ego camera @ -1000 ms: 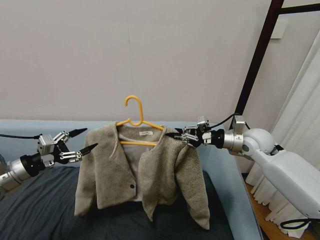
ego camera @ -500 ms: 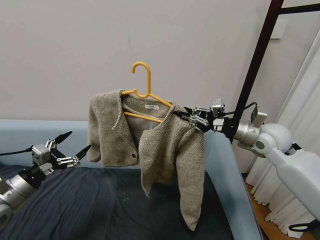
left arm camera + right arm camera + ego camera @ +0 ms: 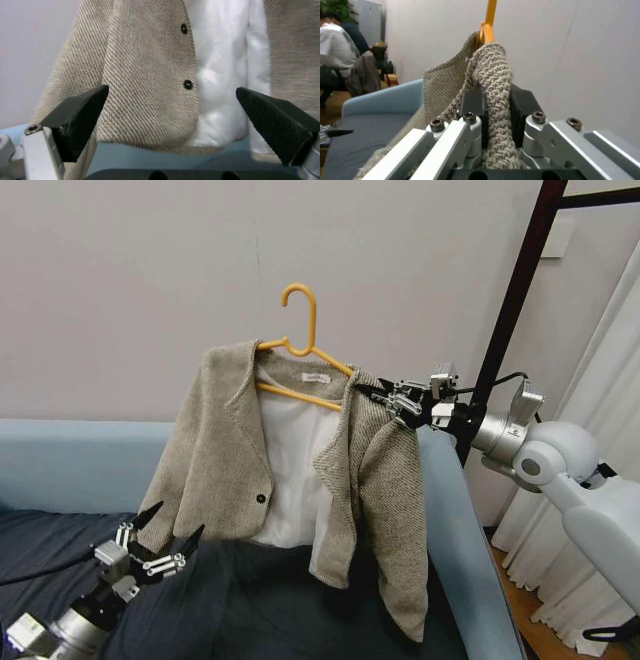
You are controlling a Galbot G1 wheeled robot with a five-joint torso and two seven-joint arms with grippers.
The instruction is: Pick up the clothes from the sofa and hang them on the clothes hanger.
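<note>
Two arms, one loaded: right pincer (image 3: 383, 394) clamped on the cardigan (image 3: 225, 450) shoulder over the orange hanger (image 3: 300, 310), holding both above the sofa (image 3: 60, 470), hanger bar sloping down toward it. Rack pole (image 3: 505, 340) stands just right of that pincer, so I judge the right arm nearer. Right wrist view confirms knit pinched between the jaws; left wrist view shows left pincer (image 3: 170, 528) spread wide, empty, at the hem.

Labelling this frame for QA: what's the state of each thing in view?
cardigan: draped on the hanger, front open.
hanger: in the air, tilted, hook on nothing.
right gripper: shut on the cardigan's shoulder at the hanger's end.
left gripper: open, holding nothing, low by the cardigan's hem.
rack pole: upright, behind the right gripper.
</note>
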